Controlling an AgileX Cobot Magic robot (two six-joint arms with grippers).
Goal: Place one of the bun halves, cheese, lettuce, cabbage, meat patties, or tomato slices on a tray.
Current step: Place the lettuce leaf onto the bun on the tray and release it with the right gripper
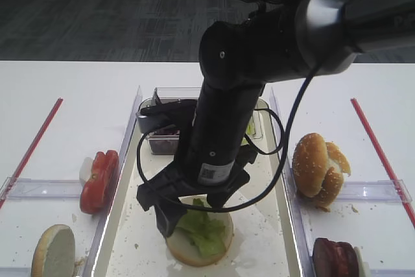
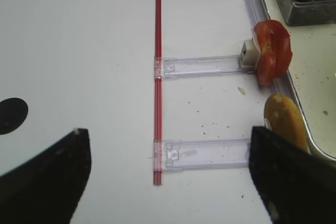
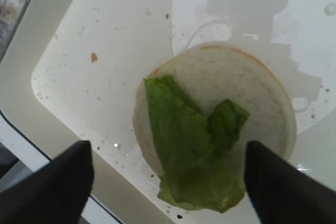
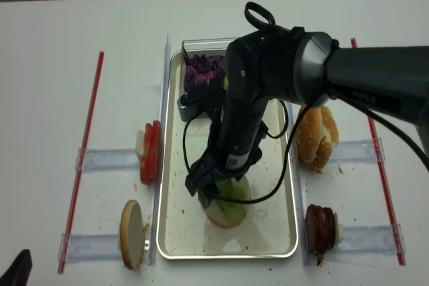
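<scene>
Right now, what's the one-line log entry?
right gripper: open above crinkly green lettuce | lettuce on pale round bun half | bun on cream rectangular tray

green lettuce (image 3: 194,150), pale cream bun half (image 3: 247,87), crumb-speckled white tray (image 3: 100,82)

A broad white desk (image 1: 78,89) fills most of what I can see, lit evenly from above and glossy enough to catch soft reflections. Behind its far edge lies a dark grey floor (image 1: 97,11) (carpet, by the look of its faint mottled pattern). Thin red strips (image 4: 87,138) run along the desk.
</scene>
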